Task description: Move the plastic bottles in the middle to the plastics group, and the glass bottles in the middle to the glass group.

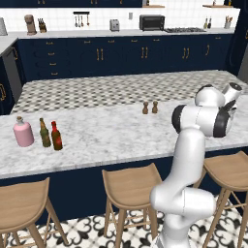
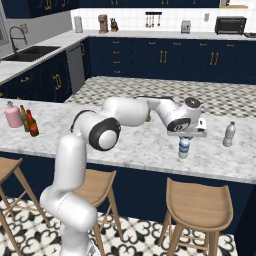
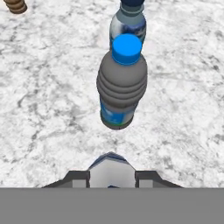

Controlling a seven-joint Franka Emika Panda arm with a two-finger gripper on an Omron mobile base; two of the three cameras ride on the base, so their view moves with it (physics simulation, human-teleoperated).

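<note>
Gripper [image 2: 185, 136], jaw state indiscernible, around the blue-and-white bottle [image 3: 122, 83] between its fingers; next move: let go of it and rise.

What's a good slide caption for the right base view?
Gripper around a blue-and-white plastic bottle on the marble counter, a clear grey bottle standing to its right.

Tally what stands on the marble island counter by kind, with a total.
Glass bottles: 3: pink flask, olive-green bottle, red-brown bottle
Plastic bottles: 3: blue-capped bottle, dark-capped bottle, pale-capped bottle
Brown shakers: 2
Total: 8
</note>
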